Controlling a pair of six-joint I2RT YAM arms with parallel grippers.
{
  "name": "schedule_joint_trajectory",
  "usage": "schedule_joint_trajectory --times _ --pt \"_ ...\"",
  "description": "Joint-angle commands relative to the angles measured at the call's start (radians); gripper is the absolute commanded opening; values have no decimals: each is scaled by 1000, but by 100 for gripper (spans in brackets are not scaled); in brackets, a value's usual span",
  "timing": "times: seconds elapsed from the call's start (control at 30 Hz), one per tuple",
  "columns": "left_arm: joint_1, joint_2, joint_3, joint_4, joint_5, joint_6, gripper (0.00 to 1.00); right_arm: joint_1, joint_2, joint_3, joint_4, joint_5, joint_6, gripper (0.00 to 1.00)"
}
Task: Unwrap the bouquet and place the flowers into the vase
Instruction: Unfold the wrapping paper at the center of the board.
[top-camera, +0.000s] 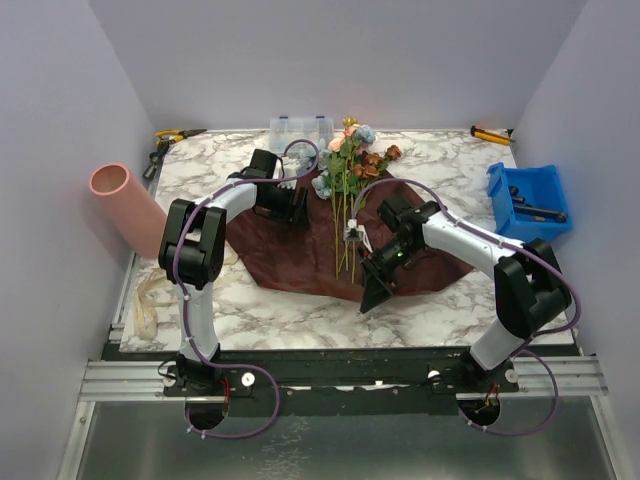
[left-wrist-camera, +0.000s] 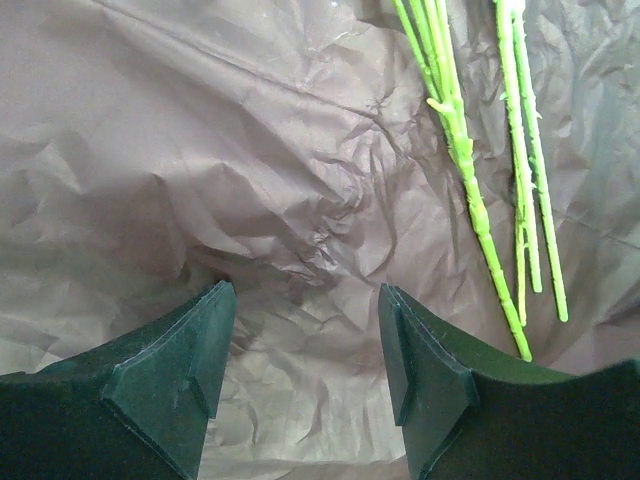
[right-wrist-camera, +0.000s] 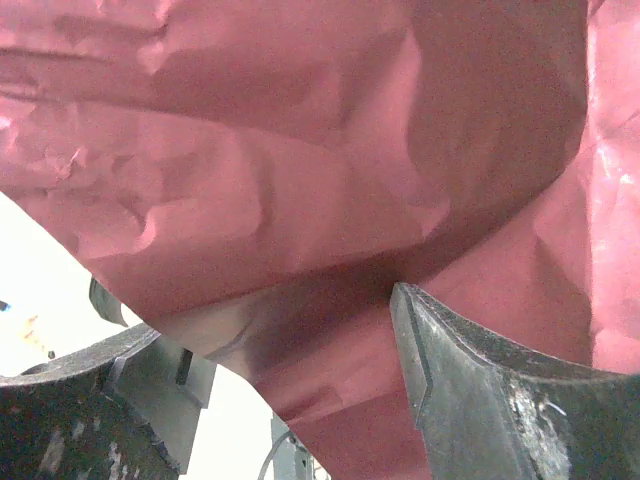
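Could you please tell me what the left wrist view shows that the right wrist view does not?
Only the left wrist view: green stems lying on the flattened maroon sheet. Only the right wrist view: the sheet's edge passing between the fingers of the right gripper. Both: the sheet, and open fingers clamping nothing.

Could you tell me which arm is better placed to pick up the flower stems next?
Likely left: its open end effector hovers over the sheet beside the stems, and the vase is on its side.
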Motion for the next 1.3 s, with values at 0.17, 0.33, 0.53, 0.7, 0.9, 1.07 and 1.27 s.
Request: schedule_joint_trajectory --times 0.17,0.33,0.53,0.7,0.9,1.07,1.27 --pt "-25 -236 -80 0 146 64 67 31 36 -42 -54 60 -80 78" --pt "-60 -381 -222 -30 225 145 69 39 28 -45 -57 67 -79 82" --pt "-160 -496 -407 -75 204 299 69 40 -20 -56 -34 46 -51 88" --pt "-220 -537 -499 -114 117 426 69 40 -79 -42 -50 49 -37 92" --pt "-228 -554 -581 -120 45 523 71 39 -180 -4 -142 -3 -73 93" --pt "-264 -573 -635 -110 -16 565 74 21 -238 -3 -121 63 -35 91" --pt "-372 -612 -712 -10 -241 558 76 17 -238 -53 88 416 124 87"
